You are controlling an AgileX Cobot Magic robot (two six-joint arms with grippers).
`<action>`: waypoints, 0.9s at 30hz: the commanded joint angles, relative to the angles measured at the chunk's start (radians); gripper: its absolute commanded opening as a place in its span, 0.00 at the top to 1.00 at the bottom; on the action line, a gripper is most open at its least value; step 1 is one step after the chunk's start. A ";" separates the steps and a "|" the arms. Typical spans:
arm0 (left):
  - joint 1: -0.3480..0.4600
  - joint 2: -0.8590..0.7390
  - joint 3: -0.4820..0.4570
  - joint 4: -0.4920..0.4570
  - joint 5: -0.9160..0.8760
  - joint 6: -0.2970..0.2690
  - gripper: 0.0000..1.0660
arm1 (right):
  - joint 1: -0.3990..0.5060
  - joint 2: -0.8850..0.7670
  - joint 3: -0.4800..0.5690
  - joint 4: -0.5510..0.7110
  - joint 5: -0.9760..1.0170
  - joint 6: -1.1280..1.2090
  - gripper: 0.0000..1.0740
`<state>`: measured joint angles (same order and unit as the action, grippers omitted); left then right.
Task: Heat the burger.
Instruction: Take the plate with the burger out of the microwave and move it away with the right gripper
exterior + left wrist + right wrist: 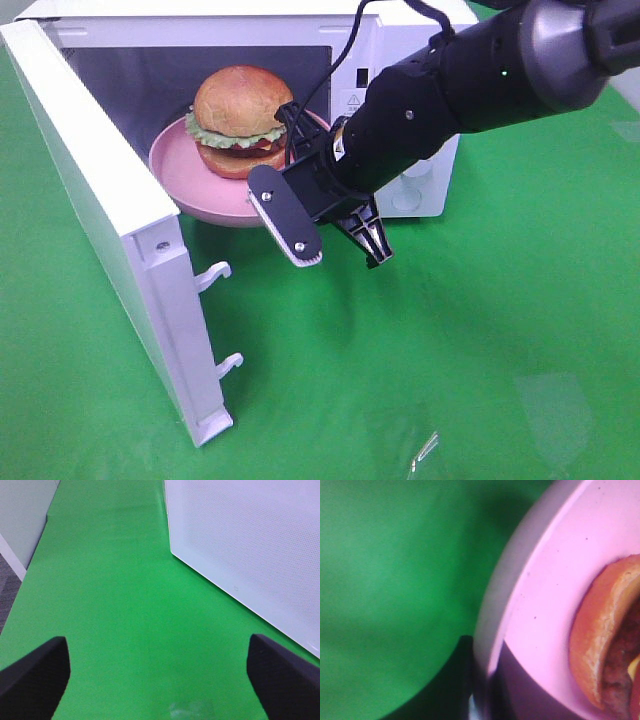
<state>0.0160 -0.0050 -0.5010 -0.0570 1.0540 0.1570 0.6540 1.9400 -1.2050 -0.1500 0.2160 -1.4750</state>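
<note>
While the door stands open:
Burger [240,118]: on pink plate [176,170], at microwave [410,190] mouth.
Right gripper [290,205]: pinching plate rim.
Left gripper [160,675]: wide, over bench [125,605].

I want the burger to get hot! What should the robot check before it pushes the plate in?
1. Microwave door swung wide open: ok.
2. Burger sitting upright on the pink plate: ok.
3. Right gripper shut on the pink plate rim: ok.
4. Plate fully inside the microwave: not ok, its front edge sticks out past the opening.
5. Left gripper open and away from the door, over the green table: ok.
6. Room behind the plate inside: cannot tell.
</note>
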 commanded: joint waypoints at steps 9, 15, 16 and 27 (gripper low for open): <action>0.004 -0.018 0.001 0.003 -0.014 -0.006 0.17 | -0.013 -0.155 0.136 0.010 -0.047 0.022 1.00; 0.004 -0.018 0.001 0.003 -0.014 -0.006 0.17 | -0.012 -0.228 0.228 0.009 -0.053 0.023 1.00; 0.004 -0.018 0.001 0.003 -0.014 -0.006 0.17 | -0.012 -0.261 0.262 0.009 -0.057 0.023 1.00; 0.004 -0.018 0.001 0.003 -0.014 -0.006 0.17 | -0.012 -0.413 0.403 0.001 -0.056 0.027 1.00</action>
<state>0.0160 -0.0050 -0.5010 -0.0570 1.0540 0.1570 0.6500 1.5530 -0.7950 -0.1490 0.2180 -1.4630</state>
